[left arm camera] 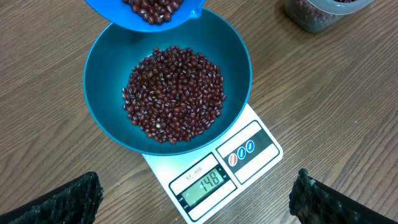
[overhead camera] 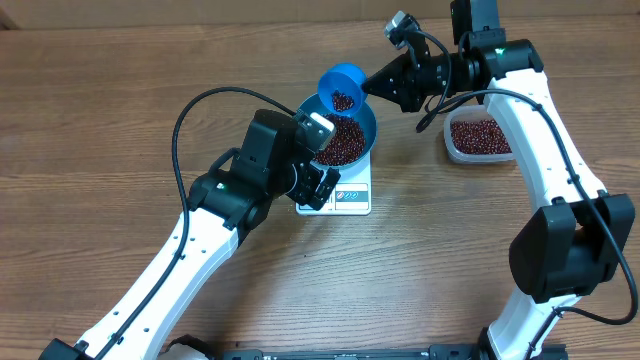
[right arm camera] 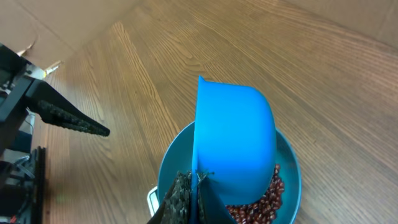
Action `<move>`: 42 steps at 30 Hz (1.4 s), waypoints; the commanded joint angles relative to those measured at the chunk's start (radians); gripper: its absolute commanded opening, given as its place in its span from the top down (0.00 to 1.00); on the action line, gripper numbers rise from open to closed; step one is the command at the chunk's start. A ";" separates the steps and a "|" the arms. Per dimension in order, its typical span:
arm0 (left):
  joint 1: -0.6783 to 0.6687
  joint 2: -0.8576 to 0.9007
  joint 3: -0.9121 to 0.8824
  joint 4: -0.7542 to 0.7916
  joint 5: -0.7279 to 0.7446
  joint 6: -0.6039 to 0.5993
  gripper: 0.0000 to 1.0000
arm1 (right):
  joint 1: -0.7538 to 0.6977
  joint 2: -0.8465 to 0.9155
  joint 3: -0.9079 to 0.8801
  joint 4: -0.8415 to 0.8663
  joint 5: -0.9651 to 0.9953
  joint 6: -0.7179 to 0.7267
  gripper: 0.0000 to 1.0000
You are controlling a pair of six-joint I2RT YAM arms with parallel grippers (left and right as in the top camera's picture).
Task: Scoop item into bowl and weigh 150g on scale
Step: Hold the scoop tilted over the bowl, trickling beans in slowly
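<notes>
Beans [left arm camera: 173, 93], tiny and dark red-brown, are heaped in the blue bowl [left arm camera: 106, 74] on the scale [left arm camera: 249, 149], at the middle of the table [overhead camera: 100, 100]. The scoop [right arm camera: 233, 137] is seemingly pinched by the right gripper [right arm camera: 189, 196]. The left gripper [overhead camera: 320, 183] is spread wide.

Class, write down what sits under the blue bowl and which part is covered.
The white kitchen scale stands under the blue bowl. Only its front edge, with display and label, shows; the bowl covers the rest.
</notes>
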 commanded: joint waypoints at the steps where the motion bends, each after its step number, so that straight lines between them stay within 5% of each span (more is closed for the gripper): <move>1: 0.005 -0.002 -0.002 0.003 0.006 -0.014 0.00 | 0.005 -0.039 0.033 0.005 -0.023 -0.111 0.96; 8: 0.005 -0.002 -0.002 0.003 0.007 -0.014 0.01 | 0.005 -0.039 0.033 0.006 -0.023 -0.359 0.96; 15: 0.005 -0.002 -0.002 0.003 0.007 -0.014 0.00 | 0.005 -0.038 0.033 0.005 -0.014 -0.455 0.96; 42: 0.005 -0.001 -0.002 0.003 0.007 -0.014 0.01 | 0.004 -0.038 0.033 0.039 0.068 -0.496 0.96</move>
